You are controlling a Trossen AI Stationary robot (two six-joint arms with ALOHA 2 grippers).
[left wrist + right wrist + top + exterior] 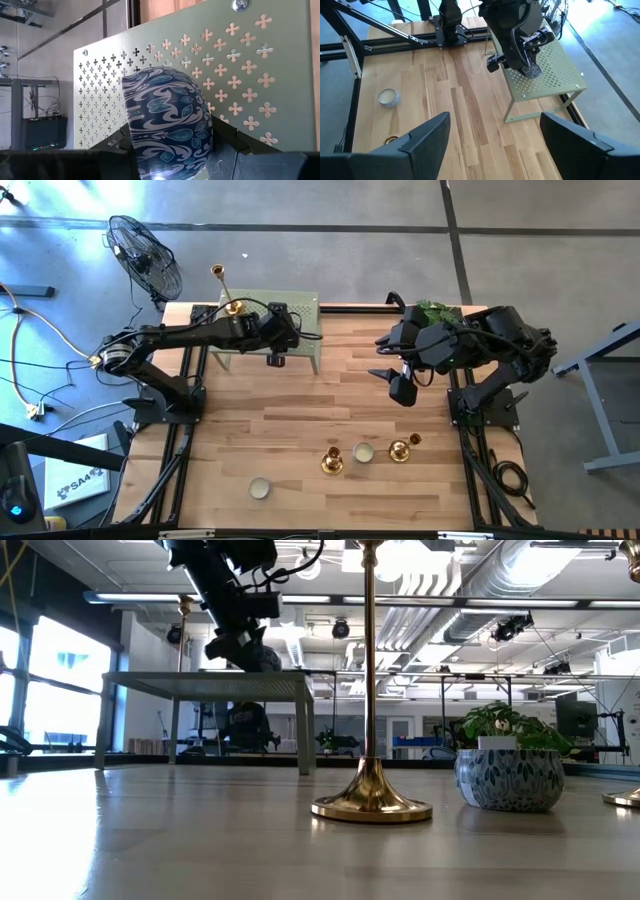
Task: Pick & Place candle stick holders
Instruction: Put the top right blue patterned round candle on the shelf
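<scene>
the open, empty right gripper [402, 387] hangs mid-frame, nearer the upright candle holders [332, 461] at lower centre; the left gripper [277, 330] grips a patterned pot [167, 122].

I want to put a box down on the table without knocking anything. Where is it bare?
The wide wood strip between the green stand and the near row is bare. It is crowded near the front edge: two brass candlesticks flank a small cup, and another small cup sits to their left.

- The left gripper [283, 330] reaches toward the table's far side, fingers clamped around something.
- The right gripper [495, 137] hovers above the table, fingers spread wide.
</scene>
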